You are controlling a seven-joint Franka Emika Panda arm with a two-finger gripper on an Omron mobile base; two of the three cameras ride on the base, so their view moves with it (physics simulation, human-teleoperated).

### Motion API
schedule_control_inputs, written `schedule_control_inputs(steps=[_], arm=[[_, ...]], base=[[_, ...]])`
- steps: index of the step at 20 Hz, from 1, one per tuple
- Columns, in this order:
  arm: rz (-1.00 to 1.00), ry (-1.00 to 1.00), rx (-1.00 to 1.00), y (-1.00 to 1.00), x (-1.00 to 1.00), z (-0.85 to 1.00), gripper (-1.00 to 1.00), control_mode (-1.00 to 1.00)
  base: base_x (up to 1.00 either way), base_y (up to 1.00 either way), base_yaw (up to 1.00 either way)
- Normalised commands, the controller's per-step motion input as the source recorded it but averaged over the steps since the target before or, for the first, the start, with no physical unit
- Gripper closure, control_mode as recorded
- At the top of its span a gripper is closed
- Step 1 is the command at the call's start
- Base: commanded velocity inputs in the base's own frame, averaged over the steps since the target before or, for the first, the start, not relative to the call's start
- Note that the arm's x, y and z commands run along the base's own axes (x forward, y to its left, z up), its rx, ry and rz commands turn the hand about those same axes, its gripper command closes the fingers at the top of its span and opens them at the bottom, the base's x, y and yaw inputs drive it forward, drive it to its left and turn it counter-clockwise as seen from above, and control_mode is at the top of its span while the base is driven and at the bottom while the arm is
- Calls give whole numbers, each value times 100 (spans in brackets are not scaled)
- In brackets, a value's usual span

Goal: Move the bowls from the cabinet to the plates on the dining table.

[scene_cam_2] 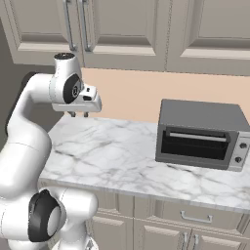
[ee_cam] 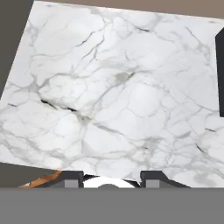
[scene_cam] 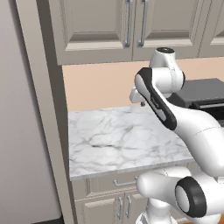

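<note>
The white arm's 2-finger pincer [scene_cam_2: 78, 114] hangs pointing down, its 2 short dark tips standing apart with nothing between them; it holds nothing. Directly below it lies the white grey-veined marble counter [scene_cam: 122, 140], well apart from the tips. Above and behind the pincer hangs the tall grey-beige wall cabinet [scene_cam_2: 122, 34], its recessed-panel doors shut, with long brushed-metal bar handles [scene_cam_2: 78, 24] just over the pincer. To its right on the counter stands a boxy grey toaster oven [scene_cam_2: 202, 134] with a dark glass door.

cabinet [scene_cam_2: 122, 29] above counter [scene_cam_2: 117, 156] | toaster oven [scene_cam_2: 201, 134] on counter, right end
</note>
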Motion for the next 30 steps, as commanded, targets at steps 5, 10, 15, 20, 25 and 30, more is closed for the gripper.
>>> schedule_control_inputs(steps=[5, 10, 15, 20, 25, 30], arm=[[0, -4, 0, 0, -5, 16, -100, -100], [0, -13, 0, 0, -18, 38, -100, -100], [0, -15, 0, 0, -19, 46, -100, -100], [0, -15, 0, 0, -11, 50, -100, -100], [0, -15, 0, -2, -7, 57, -100, -100], [0, -14, 0, -4, -3, 57, -100, -100]], base=[[0, 0, 0], [0, 0, 0], [0, 0, 0], [0, 0, 0], [0, 0, 0], [0, 0, 0]])
